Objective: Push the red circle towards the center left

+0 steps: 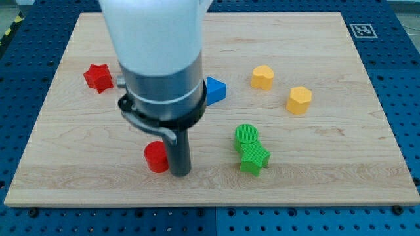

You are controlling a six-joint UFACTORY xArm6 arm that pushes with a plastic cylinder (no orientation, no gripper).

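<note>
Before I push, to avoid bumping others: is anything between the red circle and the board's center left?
Nothing visible. My tip sits just right of the red circle; the red star lies above that path.

Wooden board (328, 183) carries red circle (155, 157), green star (254, 159).

We see bare bench (59, 164) left of the red circle (156, 157); my tip (180, 173) flanks its right.

No readable words, numbers or brands appeared; only a black-and-white square marker (363, 30) sat on the board's (315, 190) top-right corner.
</note>
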